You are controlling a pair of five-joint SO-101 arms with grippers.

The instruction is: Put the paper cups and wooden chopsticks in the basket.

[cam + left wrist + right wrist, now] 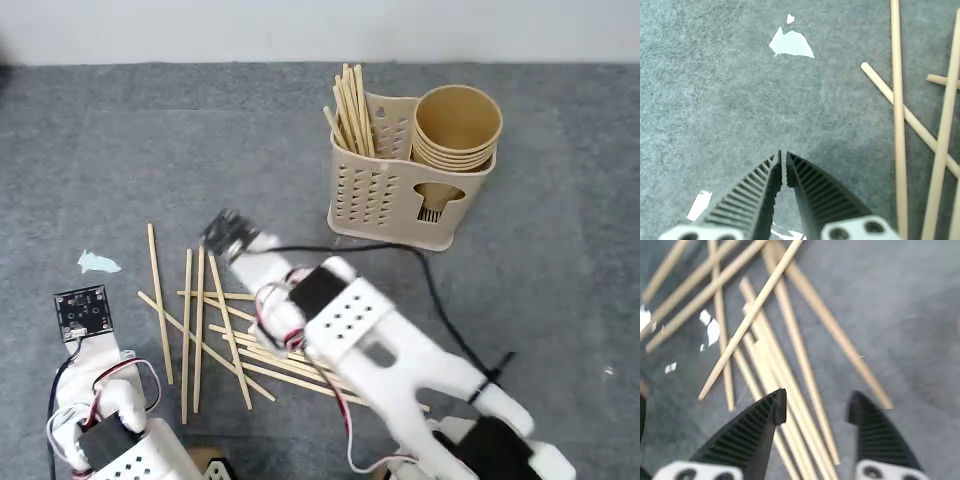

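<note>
soft, even light falls from overhead on the grey mat [560, 150], bright and without glare. the basket [395, 195] throws only a faint shadow at its base. in front of the basket the loose chopsticks [228, 330] cast thin shadows, and the left gripper [783, 159] dims the mat beneath it.

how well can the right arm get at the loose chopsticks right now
Likely yes, easily: the right gripper is open over the loose chopsticks, which lie flat with nothing covering them.
</note>
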